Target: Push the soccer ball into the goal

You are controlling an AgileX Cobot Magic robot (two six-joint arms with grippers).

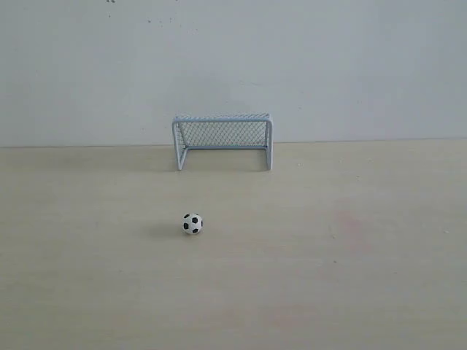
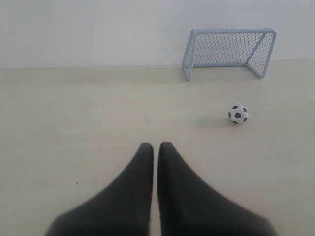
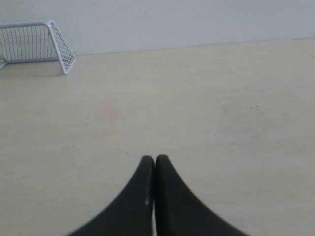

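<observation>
Jaws of the black left gripper (image 2: 155,146) sit together. The tiny black-and-white soccer ball (image 2: 238,114) lies ahead of them, off to one side, short of the pale blue mesh-netted goal (image 2: 229,49). Black right gripper (image 3: 155,158) also together, goal far ahead.

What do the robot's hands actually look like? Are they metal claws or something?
Only the fingers show. The left gripper and right gripper each end in two matte black fingers. These are broad at the base and curve in to narrow, rounded tips. No cables or labels are visible on them. The arms themselves appear in no view.
</observation>
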